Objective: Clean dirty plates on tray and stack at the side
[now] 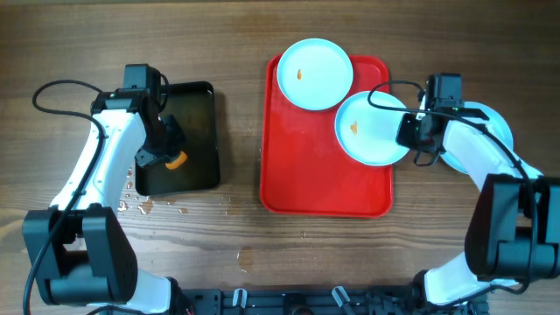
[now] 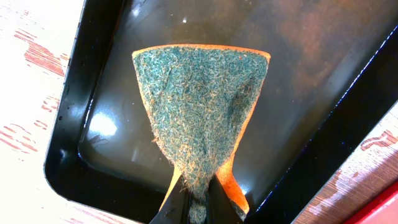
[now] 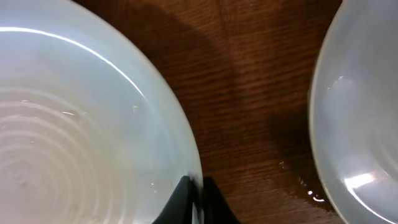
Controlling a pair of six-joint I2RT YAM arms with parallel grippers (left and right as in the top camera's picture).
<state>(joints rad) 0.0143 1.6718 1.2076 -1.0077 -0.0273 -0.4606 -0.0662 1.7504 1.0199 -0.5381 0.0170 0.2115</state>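
Observation:
The red tray holds two pale blue plates. One plate with an orange smear sits at its top edge. A second smeared plate overhangs the tray's right rim, and my right gripper is shut on its rim. A third plate lies on the table to the right, partly under my right arm; it also shows in the right wrist view. My left gripper is shut on a green and orange sponge over the black tray.
The black tray with dark liquid sits left of the red tray. Water drops lie on the wooden table below it. A wet patch lies beside the right plate.

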